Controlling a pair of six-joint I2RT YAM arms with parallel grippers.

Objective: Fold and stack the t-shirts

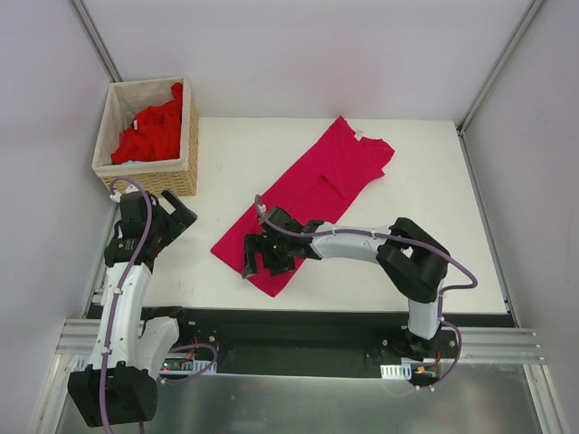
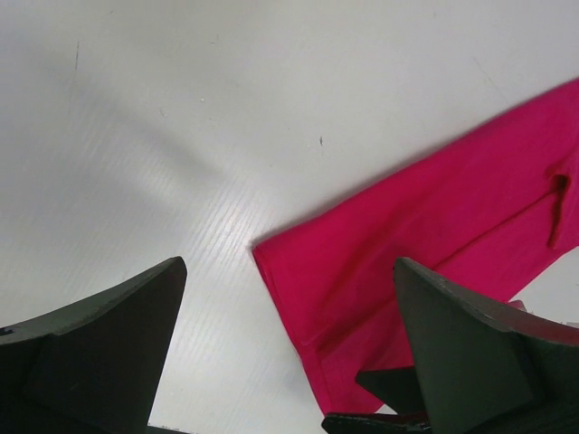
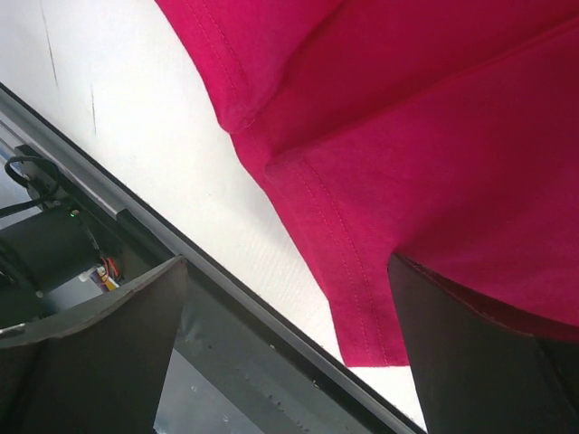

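A magenta-crimson t-shirt (image 1: 317, 194) lies folded lengthwise in a long diagonal strip on the white table, with its neck label at the far end (image 1: 359, 136). My right gripper (image 1: 262, 264) is open over the shirt's near hem corner. In the right wrist view (image 3: 285, 344) one finger (image 3: 488, 353) is over the hem (image 3: 362, 298) and the other is past the table edge. My left gripper (image 1: 174, 221) is open and empty to the left of the shirt. In the left wrist view (image 2: 289, 344) the shirt's hem corner (image 2: 362, 271) lies between the fingers. Brighter red t-shirts (image 1: 152, 131) lie heaped in the basket.
A woven wicker basket (image 1: 185, 167) with a white liner stands at the table's far left corner. The table's near edge and a metal rail (image 3: 226, 298) run just below the shirt's hem. The right gripper's fingers show at the bottom of the left wrist view (image 2: 389, 407).
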